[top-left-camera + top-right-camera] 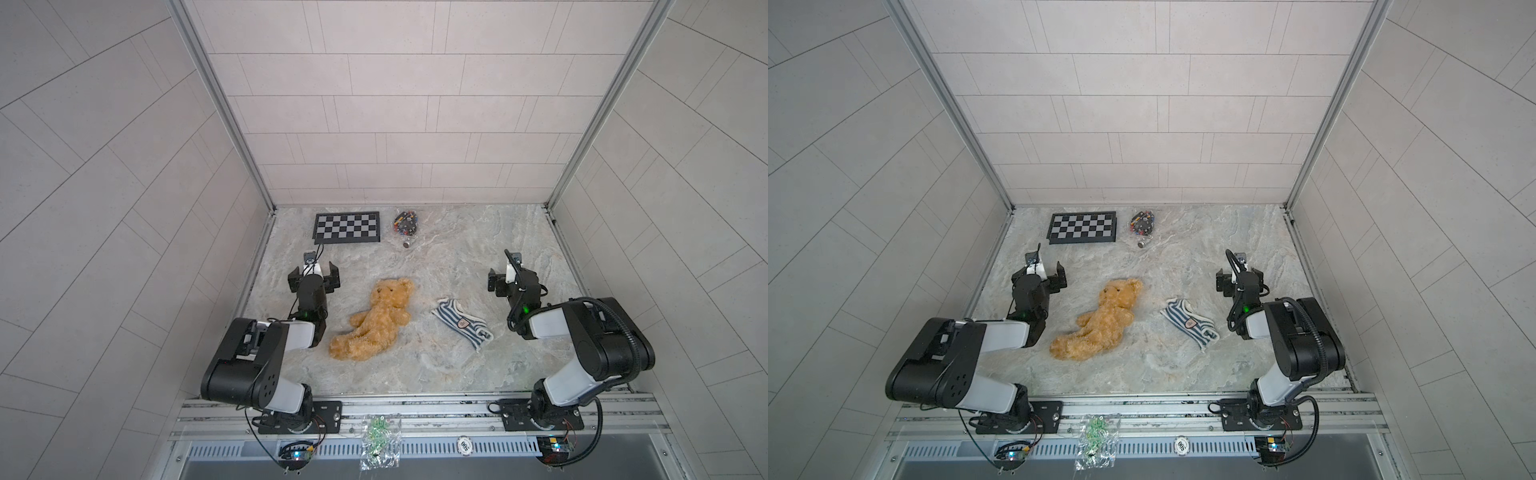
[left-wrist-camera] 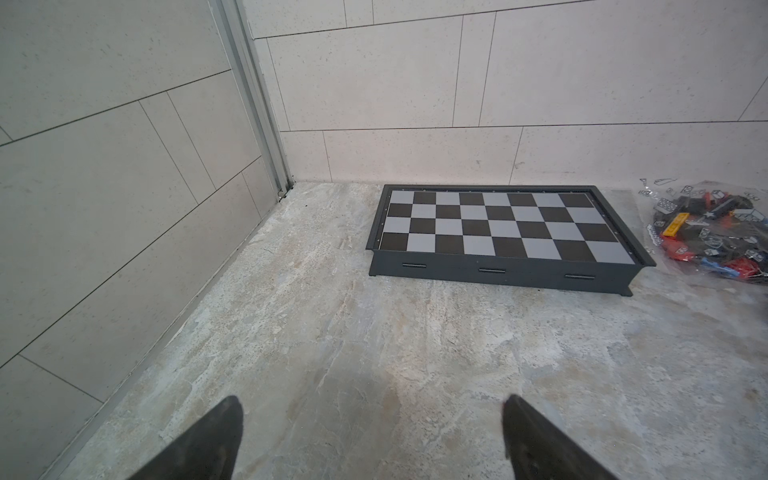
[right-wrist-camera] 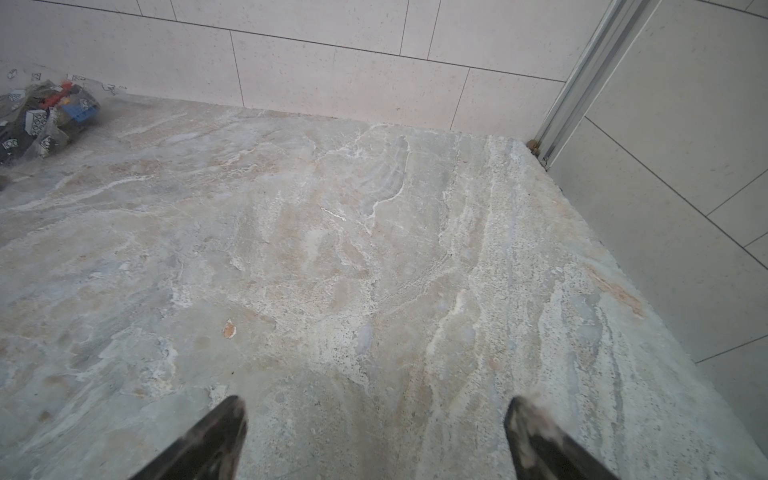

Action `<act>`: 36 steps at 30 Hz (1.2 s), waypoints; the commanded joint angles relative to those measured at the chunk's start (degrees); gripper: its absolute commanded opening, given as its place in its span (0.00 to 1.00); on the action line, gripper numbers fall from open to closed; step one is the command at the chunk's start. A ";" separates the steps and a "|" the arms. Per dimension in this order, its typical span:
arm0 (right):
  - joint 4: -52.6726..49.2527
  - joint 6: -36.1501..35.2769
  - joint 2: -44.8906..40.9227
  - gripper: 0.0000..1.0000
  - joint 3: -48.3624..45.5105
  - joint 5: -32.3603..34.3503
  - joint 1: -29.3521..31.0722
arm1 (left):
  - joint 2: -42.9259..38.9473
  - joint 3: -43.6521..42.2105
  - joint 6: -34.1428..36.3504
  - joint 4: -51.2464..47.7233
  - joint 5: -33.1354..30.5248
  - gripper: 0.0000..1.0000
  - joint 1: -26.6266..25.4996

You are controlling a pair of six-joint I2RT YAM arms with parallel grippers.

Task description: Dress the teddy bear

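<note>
Claws: left gripper and right gripper spread wide, empty, over bare table.
Teddy bear: lying flat mid-table; likely light, soft, floppy.
Hold: probably torso or a limb.
Shirt: crumpled, near bear, not touching.
Obstacles: chessboard, bag of bricks well back, out of the way.

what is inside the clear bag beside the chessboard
The clear bag holds loose toy bricks: mostly black, with red, blue and one orange-yellow piece. Those under the pile are covered, and the printed plastic blurs others, so no count is possible.
</note>
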 commanded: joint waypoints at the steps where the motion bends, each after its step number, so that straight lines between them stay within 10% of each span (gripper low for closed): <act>1: -0.24 -0.84 -0.42 1.00 0.51 -0.41 -0.06 | 0.08 0.60 0.14 -0.03 0.18 1.00 0.43; 36: -0.58 -0.39 -0.42 1.00 0.68 1.25 -0.06 | 0.17 0.68 0.09 -0.07 0.18 1.00 0.36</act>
